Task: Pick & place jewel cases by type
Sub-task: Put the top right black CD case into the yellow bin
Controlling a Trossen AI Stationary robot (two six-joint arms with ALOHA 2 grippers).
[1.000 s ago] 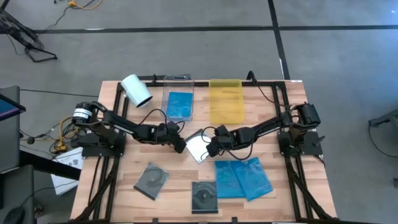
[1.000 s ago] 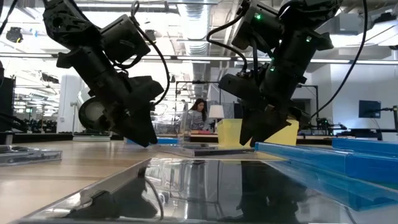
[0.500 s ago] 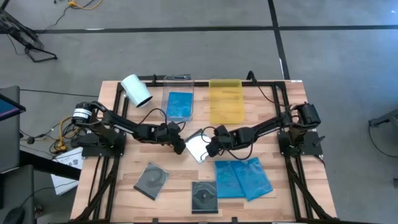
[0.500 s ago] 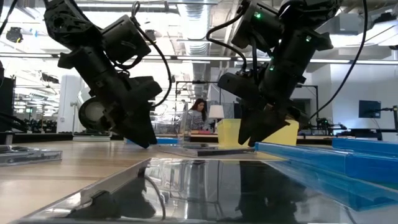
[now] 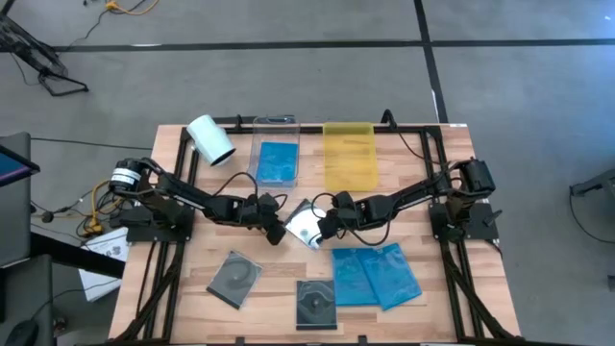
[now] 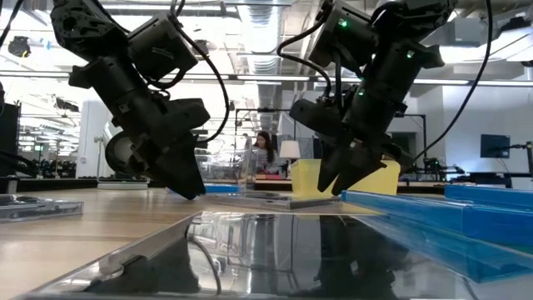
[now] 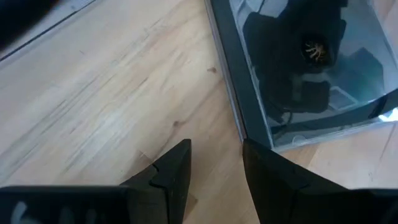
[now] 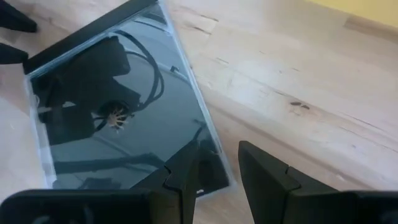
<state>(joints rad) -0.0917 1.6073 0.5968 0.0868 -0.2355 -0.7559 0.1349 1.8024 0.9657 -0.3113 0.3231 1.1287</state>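
I bracket the clear jewel case (image 5: 304, 229) lying flat mid-tabletop (image 5: 192, 279), just below the clear tray (image 5: 276, 161): my left gripper (image 5: 276, 233) and right gripper (image 5: 320, 229) sit at opposite edges, each slightly spread and holding nothing, probably to square it for lifting.
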